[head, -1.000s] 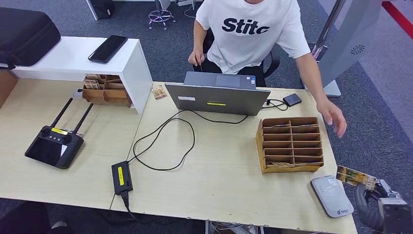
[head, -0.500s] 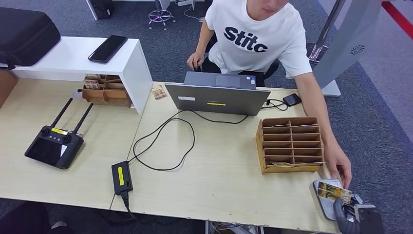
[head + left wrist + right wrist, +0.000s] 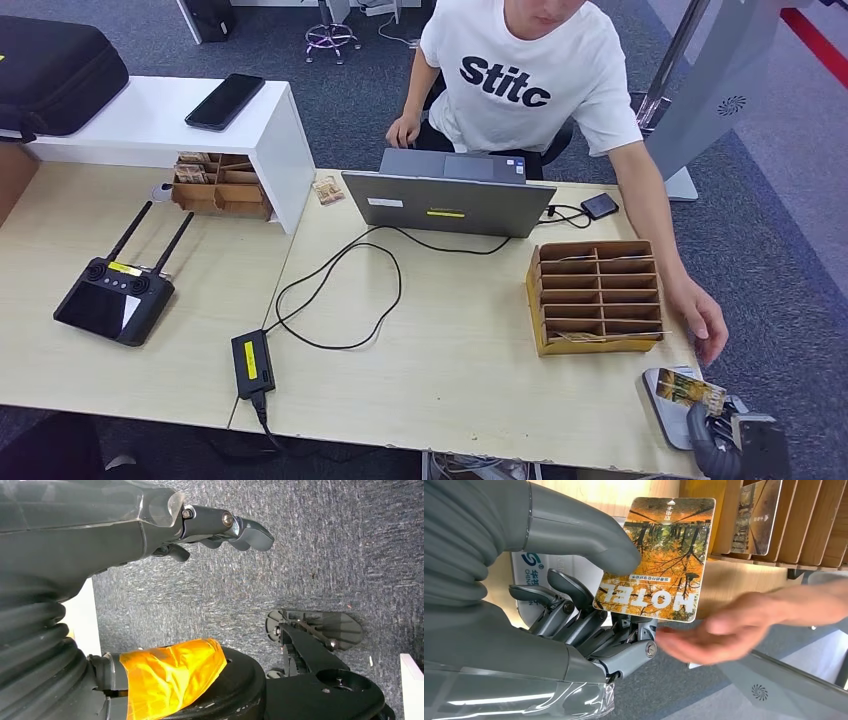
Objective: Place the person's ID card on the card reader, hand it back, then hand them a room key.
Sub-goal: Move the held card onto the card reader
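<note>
My right hand (image 3: pixel 589 605) pinches the hotel card (image 3: pixel 656 557) over the card reader (image 3: pixel 668 400) | person's hand (image 3: pixel 709 637) just beside card | my left hand (image 3: pixel 220 527) loosely spread, holding nothing

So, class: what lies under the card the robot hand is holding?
Under the card, pinched by the right robot hand, sits the white card reader on the table. The card and hand cover much of the reader's top, so that part cannot be seen.

Hotel key card (image 3: pixel 655 559), printed with orange autumn trees and "HOTEL" in white, pinched by the right hand (image 3: pixel 589 605), held over the card reader (image 3: pixel 672 405). Reader white, rounded, flat on the table's near right corner. More key cards (image 3: pixel 758 516) slotted upright in the wooden rack (image 3: pixel 598 297) just beyond.
</note>
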Robot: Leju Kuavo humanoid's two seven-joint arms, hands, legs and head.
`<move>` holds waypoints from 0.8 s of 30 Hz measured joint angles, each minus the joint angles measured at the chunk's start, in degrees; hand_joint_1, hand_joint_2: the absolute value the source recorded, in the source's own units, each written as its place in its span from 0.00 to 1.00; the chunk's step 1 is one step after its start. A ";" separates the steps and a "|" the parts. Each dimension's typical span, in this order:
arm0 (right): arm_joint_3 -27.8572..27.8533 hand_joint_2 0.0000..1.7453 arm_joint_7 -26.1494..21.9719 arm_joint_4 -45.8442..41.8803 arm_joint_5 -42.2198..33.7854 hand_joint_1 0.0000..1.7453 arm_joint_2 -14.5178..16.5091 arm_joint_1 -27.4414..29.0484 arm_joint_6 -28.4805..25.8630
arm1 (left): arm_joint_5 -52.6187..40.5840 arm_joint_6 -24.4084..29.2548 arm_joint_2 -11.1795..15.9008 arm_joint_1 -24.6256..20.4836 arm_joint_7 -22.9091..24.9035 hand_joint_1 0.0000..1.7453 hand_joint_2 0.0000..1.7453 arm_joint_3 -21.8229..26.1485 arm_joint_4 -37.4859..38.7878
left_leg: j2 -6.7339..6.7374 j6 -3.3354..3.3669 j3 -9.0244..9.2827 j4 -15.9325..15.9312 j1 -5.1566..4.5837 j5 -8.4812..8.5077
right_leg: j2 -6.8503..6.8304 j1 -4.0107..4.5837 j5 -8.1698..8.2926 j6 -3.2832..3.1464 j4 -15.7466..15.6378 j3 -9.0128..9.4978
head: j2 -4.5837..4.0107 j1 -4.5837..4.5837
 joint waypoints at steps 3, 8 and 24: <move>-0.67 1.00 -0.35 -0.05 0.03 1.00 0.14 -0.12 0.11 | 0.04 0.01 0.00 0.00 0.00 0.00 1.00 0.00 0.00 | -0.01 0.02 0.02 0.01 0.00 -0.01 | -0.02 0.00 0.01 0.01 -0.01 0.02 | 0.00 -0.01; -2.85 1.00 -0.90 -1.81 -0.25 1.00 0.40 0.35 1.49 | 0.32 -0.14 0.02 0.03 0.00 0.00 1.00 0.00 0.00 | -0.04 0.03 -0.03 0.01 -0.02 -0.01 | -0.04 -0.02 0.02 0.02 0.00 0.06 | 0.00 0.00; -8.50 1.00 -1.72 -24.89 -5.35 1.00 3.32 5.71 5.13 | 1.33 -0.55 0.07 0.22 -0.56 0.00 1.00 0.00 0.00 | -0.01 0.01 -0.16 -0.02 -0.06 -0.02 | -0.02 0.00 -0.03 -0.03 0.02 -0.11 | 0.00 -0.01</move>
